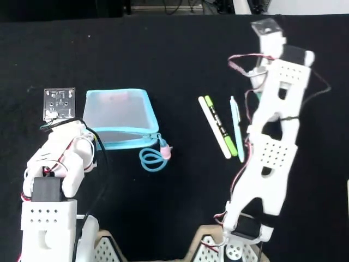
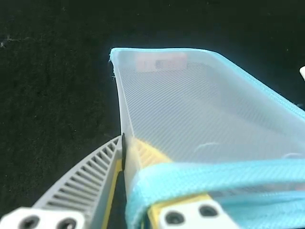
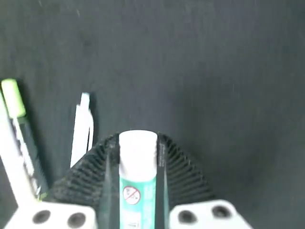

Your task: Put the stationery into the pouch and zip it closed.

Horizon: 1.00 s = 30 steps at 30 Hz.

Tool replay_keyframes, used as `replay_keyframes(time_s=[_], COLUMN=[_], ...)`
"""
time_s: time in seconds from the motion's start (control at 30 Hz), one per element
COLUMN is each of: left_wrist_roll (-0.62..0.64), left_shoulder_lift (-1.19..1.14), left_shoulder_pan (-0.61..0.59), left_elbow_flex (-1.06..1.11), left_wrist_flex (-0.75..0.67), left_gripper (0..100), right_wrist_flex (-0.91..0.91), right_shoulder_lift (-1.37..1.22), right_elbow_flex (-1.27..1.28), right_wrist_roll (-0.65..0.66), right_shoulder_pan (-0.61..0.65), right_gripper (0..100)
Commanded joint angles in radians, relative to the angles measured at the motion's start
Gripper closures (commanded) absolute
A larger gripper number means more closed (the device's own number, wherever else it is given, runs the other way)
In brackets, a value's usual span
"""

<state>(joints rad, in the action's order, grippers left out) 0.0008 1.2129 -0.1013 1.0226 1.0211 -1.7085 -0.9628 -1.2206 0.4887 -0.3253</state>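
A pale mesh pouch (image 1: 116,115) with a teal zip band lies at the left, mouth toward the arms, its zip pull and blue loop (image 1: 154,156) trailing off one corner. My left gripper (image 1: 91,143) is shut on the pouch's (image 2: 190,105) teal rim (image 2: 214,176), one finger inside the mesh and one outside. My right gripper (image 3: 138,143) is shut on a white-capped green glue stick (image 3: 138,176), held above the cloth beside the pens. On the table lie a white pen (image 1: 214,126), a green-capped pen (image 1: 222,125) and a light-blue pen (image 1: 236,126).
The left arm's small square camera board (image 1: 59,103) sits left of the pouch. The right arm (image 1: 272,147) stretches over the table's right side, just right of the pens. Black cloth covers the whole table.
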Motion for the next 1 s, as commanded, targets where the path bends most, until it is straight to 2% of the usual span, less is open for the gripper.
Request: replay_keyframes(time_s=[0.0,0.3,0.63,0.77,0.97], left_wrist_roll=[0.012,0.012,0.012,0.012,0.012], left_shoulder_lift=[0.012,0.012,0.012,0.012,0.012], left_shoulder_pan=[0.013,0.013,0.013,0.013,0.013], left_elbow_flex=[-0.012,-0.012,-0.010,-0.010,-0.010], left_wrist_flex=[-0.014,-0.014,-0.014,-0.015,-0.015], left_gripper=[97,97,97,97,97], right_wrist_flex=[-0.058,-0.058,-0.057,-0.048,0.143], right_shoulder_lift=[0.022,0.022,0.030,0.073,0.188], right_elbow_flex=[-0.044,0.202,0.421,0.539,0.794], right_wrist_roll=[-0.040,-0.032,-0.008,0.052,0.106], right_shoulder_pan=[-0.097,-0.324,-0.463,-0.508,-0.582], right_gripper=[98.8,98.8,98.8,98.8,98.8])
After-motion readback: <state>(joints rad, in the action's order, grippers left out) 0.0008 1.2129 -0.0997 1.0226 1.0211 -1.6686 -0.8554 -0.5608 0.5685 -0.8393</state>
